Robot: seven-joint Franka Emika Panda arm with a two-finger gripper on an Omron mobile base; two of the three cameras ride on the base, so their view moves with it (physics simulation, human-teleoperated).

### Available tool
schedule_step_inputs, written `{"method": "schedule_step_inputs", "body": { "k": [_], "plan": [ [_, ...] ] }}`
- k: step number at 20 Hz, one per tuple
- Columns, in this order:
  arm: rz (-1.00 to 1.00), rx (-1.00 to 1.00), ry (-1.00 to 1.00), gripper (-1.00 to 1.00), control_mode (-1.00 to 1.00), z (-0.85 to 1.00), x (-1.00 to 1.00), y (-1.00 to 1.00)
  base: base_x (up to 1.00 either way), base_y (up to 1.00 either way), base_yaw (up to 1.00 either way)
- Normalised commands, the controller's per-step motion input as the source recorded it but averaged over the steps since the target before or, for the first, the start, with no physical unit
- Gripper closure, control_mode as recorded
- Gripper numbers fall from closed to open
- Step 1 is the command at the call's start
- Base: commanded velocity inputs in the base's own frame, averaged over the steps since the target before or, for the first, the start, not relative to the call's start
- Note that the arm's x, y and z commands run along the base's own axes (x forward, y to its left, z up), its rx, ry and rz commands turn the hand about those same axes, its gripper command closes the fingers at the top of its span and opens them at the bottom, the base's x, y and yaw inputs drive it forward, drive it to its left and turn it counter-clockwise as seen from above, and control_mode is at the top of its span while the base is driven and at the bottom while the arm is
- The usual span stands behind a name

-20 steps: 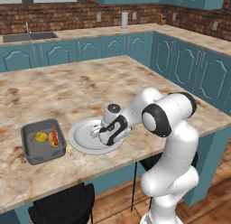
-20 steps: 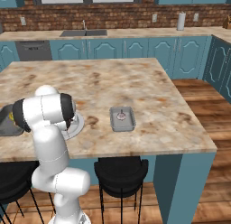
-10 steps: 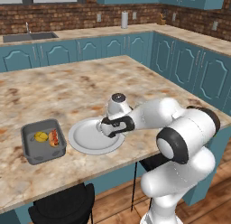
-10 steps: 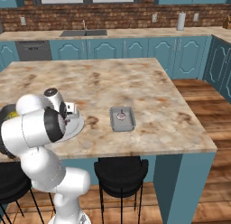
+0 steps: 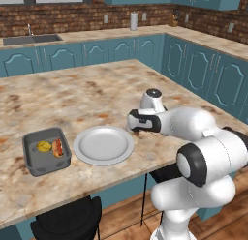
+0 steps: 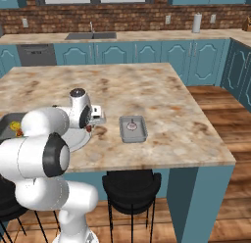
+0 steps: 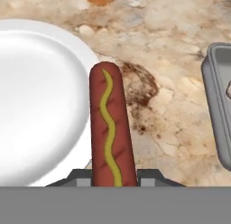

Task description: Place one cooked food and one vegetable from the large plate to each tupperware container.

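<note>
A red-brown hot dog [image 7: 109,128] with a yellow mustard line, the cooked food, stands between the fingers of my gripper [image 7: 115,175], which is shut on it. The gripper [image 5: 133,127] hangs low over the right edge of the large plate [image 5: 103,145], which lies bare. To the plate's left, one tupperware container [image 5: 29,159] holds the yellow vegetable [image 5: 44,146] beside a red-orange hot dog [image 5: 57,147]. On the far side of the hand lies the other tupperware container [image 6: 122,132], with a small pale item [image 6: 131,124] in it.
The things sit on a marbled island counter [image 5: 87,96], near its front edge. Black stools [image 6: 131,185] stand below that edge. Teal cabinets and a sink [image 6: 90,36] line the far walls.
The arm has swung right from over the plate's middle to its right edge, carrying the hot dog. The fingers have drawn in a little tighter on it.
</note>
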Motion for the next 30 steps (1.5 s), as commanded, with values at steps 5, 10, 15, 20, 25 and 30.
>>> {"method": "schedule_step_inputs", "body": {
  "k": [5,10,15,20,25,30],
  "plan": [
    [0.0,0.0,0.0,1.0,-1.0,0.01,0.27,-0.99,0.0,0.0,0.0],
    [0.0,0.0,0.0,1.0,-1.0,0.04,0.67,-0.77,0.0,0.0,0.0],
    [0.05,-0.01,-0.06,1.0,-1.0,0.12,0.13,-0.64,0.0,0.0,0.0],
    [0.06,-0.14,-0.17,1.0,-1.0,0.0,0.03,-0.41,0.0,0.0,0.0],
    [0.19,-0.14,-0.03,1.0,-1.0,0.0,0.05,-0.09,0.0,0.0,0.0],
    [0.22,-0.01,0.02,1.0,-1.0,-0.07,0.01,0.0,0.0,0.0,0.0]
  ]
}}
